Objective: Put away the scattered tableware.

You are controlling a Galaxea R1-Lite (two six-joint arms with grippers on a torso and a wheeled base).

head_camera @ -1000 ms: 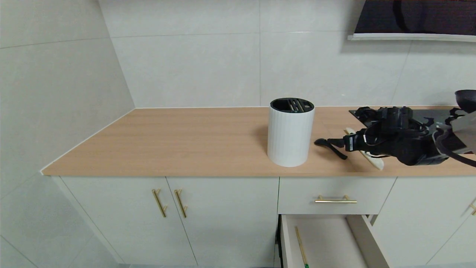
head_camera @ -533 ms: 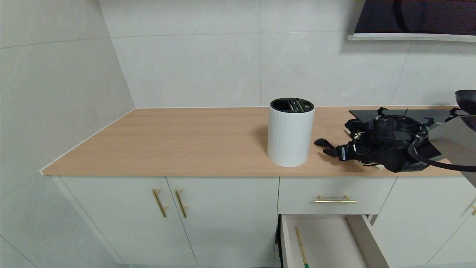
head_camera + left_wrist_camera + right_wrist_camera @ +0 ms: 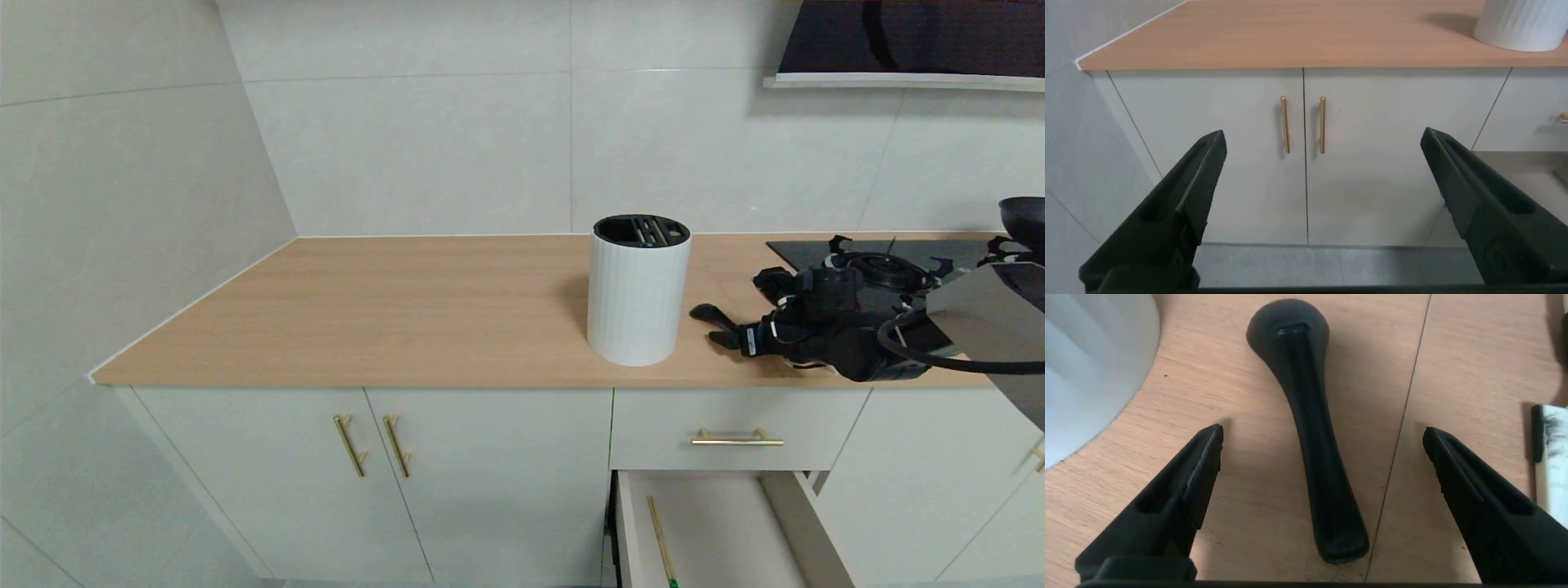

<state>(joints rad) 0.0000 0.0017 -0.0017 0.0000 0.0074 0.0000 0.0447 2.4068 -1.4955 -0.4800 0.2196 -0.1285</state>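
A black spoon-like utensil (image 3: 1308, 449) lies flat on the wooden counter (image 3: 408, 310), just right of the white ribbed utensil holder (image 3: 638, 299). My right gripper (image 3: 1323, 518) is low over the utensil, open, one finger on each side of its handle, apart from it. In the head view the right gripper (image 3: 727, 336) sits just right of the utensil's rounded end (image 3: 707, 312). A white utensil (image 3: 1552, 453) lies beside it, mostly under the arm. My left gripper (image 3: 1319, 220) is open and holds nothing, down in front of the cabinet doors (image 3: 1302, 139).
A gas hob (image 3: 882, 265) is at the counter's right end, with a dark pan (image 3: 1024, 214) at the edge. Below the counter a drawer (image 3: 718, 531) stands pulled out with chopsticks (image 3: 661, 549) inside. The counter's left half is bare wood.
My right arm has come down and toward the counter's front, bringing its gripper over the black utensil's handle. The white utensil is now mostly covered by the arm.
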